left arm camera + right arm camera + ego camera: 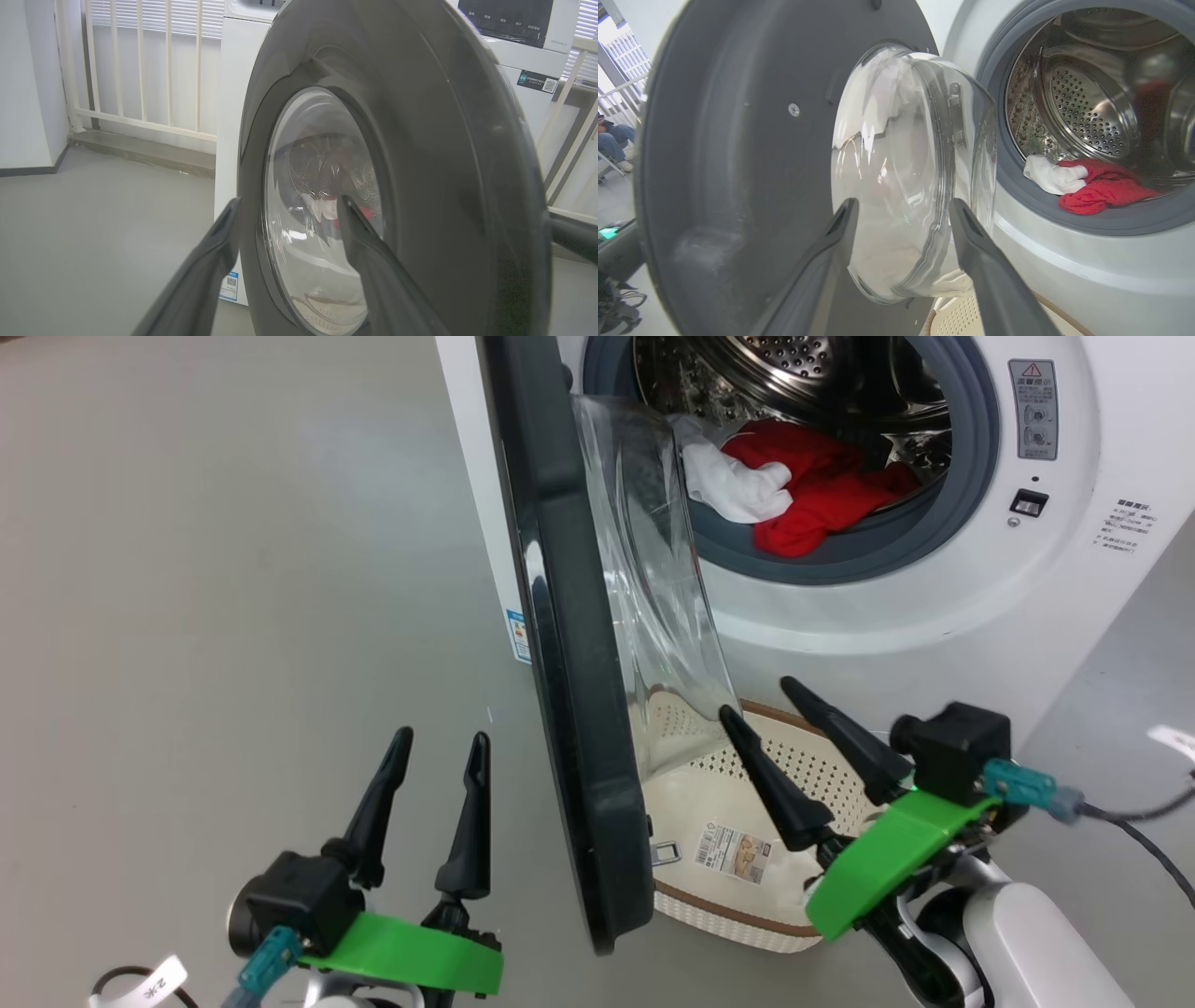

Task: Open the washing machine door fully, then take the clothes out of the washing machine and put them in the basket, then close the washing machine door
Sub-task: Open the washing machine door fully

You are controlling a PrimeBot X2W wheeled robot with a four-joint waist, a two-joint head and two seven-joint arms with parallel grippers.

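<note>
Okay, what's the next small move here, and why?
Probably press the door farther to the robot's left with the right gripper, which is open on its inner side. The door stands about half open, over part of the basket, and the clothes lie in the drum.

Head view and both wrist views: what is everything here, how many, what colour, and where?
washing machine: one, white, upper right of the head view.
washing machine door: one, black rim with a clear glass bowl, standing open between the two hands.
clothes: a red heap and one white piece, at the front of the steel drum.
basket: one, cream with a brown rim, on the floor below the machine's opening.
floor: grey.
railing: white, behind the machine.
left hand: dark fingers, open, outside the door.
right hand: dark fingers, open, above the basket.
</note>
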